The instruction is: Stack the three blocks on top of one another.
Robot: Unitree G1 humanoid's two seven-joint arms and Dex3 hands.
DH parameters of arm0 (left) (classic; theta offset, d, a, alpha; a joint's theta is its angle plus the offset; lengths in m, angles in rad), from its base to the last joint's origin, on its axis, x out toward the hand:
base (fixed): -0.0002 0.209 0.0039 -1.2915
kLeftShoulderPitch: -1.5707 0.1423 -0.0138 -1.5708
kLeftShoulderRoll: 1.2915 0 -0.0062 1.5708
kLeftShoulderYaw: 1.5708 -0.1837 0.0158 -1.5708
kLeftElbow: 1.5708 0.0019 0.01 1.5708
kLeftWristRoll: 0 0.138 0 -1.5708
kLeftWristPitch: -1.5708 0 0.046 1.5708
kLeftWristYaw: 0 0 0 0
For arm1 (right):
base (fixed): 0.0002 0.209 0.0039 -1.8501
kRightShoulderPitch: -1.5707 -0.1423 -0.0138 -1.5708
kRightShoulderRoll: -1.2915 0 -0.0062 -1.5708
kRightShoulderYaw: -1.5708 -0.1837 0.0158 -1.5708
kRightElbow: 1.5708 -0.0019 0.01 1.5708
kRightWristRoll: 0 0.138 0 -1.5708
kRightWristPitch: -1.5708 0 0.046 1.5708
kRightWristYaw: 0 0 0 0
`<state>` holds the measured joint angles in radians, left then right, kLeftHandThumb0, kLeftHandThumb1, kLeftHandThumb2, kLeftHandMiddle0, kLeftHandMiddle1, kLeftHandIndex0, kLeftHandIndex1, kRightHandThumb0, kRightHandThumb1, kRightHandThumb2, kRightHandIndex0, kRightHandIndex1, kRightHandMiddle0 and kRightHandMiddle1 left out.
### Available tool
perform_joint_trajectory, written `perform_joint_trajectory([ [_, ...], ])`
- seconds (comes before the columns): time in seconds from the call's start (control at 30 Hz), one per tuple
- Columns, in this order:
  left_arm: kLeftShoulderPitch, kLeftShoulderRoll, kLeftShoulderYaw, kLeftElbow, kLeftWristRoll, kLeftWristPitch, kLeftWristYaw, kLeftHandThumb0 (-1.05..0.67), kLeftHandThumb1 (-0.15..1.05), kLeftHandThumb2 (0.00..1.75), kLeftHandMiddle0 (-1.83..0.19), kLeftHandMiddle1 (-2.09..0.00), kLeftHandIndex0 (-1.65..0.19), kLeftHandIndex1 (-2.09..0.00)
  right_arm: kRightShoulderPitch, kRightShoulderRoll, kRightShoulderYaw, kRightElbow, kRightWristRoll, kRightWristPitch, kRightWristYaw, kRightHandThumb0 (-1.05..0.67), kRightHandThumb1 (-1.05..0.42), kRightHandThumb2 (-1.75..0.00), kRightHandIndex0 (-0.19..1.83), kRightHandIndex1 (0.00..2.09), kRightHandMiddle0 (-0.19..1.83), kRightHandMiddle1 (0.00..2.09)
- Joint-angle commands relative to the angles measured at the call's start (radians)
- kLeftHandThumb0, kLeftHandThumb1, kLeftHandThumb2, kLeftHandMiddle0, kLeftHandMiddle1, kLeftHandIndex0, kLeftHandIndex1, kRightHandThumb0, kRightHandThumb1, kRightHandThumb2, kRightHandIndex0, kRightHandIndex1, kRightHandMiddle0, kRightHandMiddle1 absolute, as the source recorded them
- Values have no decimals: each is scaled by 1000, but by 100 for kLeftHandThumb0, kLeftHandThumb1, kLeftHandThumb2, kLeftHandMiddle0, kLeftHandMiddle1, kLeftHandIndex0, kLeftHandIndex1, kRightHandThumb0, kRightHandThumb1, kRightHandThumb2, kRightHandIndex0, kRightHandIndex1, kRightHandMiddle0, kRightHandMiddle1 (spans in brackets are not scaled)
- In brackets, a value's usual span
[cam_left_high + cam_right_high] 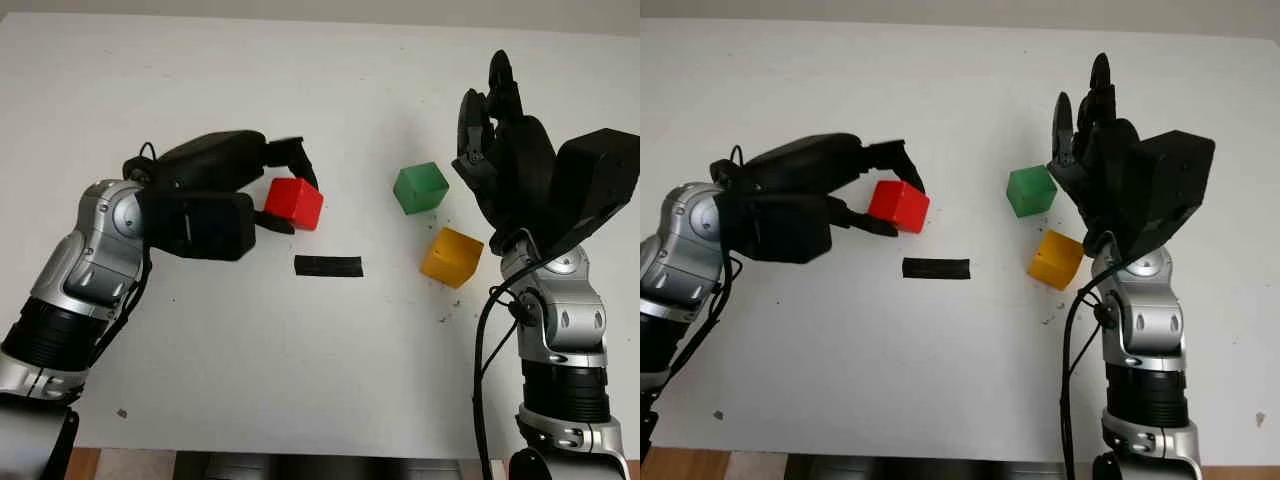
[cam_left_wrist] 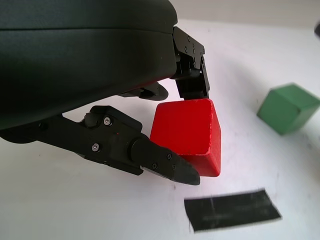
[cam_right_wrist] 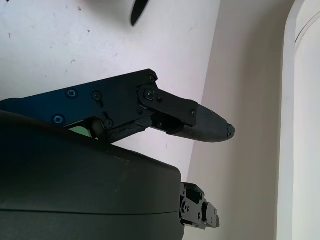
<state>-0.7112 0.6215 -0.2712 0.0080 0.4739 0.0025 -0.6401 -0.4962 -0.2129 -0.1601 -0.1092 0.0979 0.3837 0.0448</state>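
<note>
white table (image 1: 300,360) carries three separate blocks; the left hand (image 1: 275,190) pinches the red block (image 1: 295,203) left of the green block (image 1: 420,187) and yellow block (image 1: 452,256), right hand (image 1: 495,140) open above them; that shallow corner pinch might let it twist loose

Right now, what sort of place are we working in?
Probably a lab test bench: a bare white table carrying coloured blocks, red block in the left robot hand, and a black tape marker.

Three blocks spread across the counter (image 1: 300,380).
Left: one block (image 1: 295,203) within left hand (image 1: 272,192), tape strip (image 1: 328,266) just before it. Right: second block (image 1: 420,187) behind third (image 1: 451,256), both beside raised right hand (image 1: 495,130).
</note>
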Motion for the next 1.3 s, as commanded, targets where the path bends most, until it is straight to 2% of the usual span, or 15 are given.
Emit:
perform_joint_trajectory([
  [0.0, -30, 1, -19, -44, 23, 19, -28, -41, 104, 7, -39, -11, -27, -164, 6, 1, 2, -15, 2, 1, 0, -59, -105, -70, -19, 0, -19, 0],
  [0.1, -45, -10, -42, -75, 63, 49, -65, -40, 103, 5, -39, -18, -34, -143, 6, 9, 4, -16, 0, 5, -6, -59, -105, -69, -19, 0, -19, 0],
  [0.2, -62, -21, -68, -93, 97, 80, -106, -39, 102, 5, -38, -21, -38, -135, 7, 14, 4, -20, 4, 12, -9, -59, -105, -69, -19, 0, -19, 0],
  [0.4, -93, -46, -107, -105, 145, 153, -202, -39, 101, 5, -33, -15, -39, -152, 9, 10, 10, -36, 1, 17, -1, -58, -105, -71, -19, 0, -19, 0],
  [0.67, -98, -74, -119, -92, 140, 156, -230, -36, 100, 5, -38, -21, -40, -160, 15, 37, 21, -35, -12, 4, -33, -60, -105, -68, -19, 0, -19, 0],
  [0.7, -96, -74, -117, -91, 136, 153, -230, -36, 99, 5, -35, -30, -40, -161, 17, 38, 22, -35, -12, 3, -33, -60, -105, -68, -19, 0, -19, 0],
  [0.73, -94, -75, -116, -91, 131, 152, -232, -36, 99, 5, -26, -56, -38, -161, 19, 38, 22, -36, -12, 1, -33, -60, -105, -68, -19, 0, -19, 0],
  [0.77, -95, -74, -116, -91, 127, 152, -236, -36, 99, 5, -10, -92, -37, -162, 20, 40, 21, -38, -11, 3, -33, -60, -105, -68, -19, 0, -19, 0],
  [0.83, -98, -75, -117, -92, 118, 153, -246, -37, 99, 5, -2, -110, -36, -163, 22, 47, 18, -41, -9, 7, -40, -60, -105, -67, -19, 0, -19, 0],
  [0.93, -99, -77, -117, -91, 114, 147, -249, -38, 100, 6, 0, -116, -31, -171, 26, 52, 17, -43, -9, 5, -45, -59, -105, -67, -19, 0, -19, 0],
  [1.0, -99, -78, -119, -88, 113, 137, -245, -40, 100, 6, 2, -112, -29, -176, 29, 54, 17, -45, -8, 3, -45, -59, -105, -68, -19, 0, -19, 0],
  [1.13, -103, -87, -122, -75, 102, 119, -246, -40, 100, 5, -4, -115, -29, -175, 35, 58, 16, -48, -7, -1, -48, -58, -105, -68, -19, 0, -19, 0],
  [1.27, -117, -98, -134, -70, 105, 121, -262, -41, 101, 6, 0, -106, -27, -180, 42, 54, 16, -51, -7, -5, -41, -58, -105, -68, -19, 0, -19, 0],
])
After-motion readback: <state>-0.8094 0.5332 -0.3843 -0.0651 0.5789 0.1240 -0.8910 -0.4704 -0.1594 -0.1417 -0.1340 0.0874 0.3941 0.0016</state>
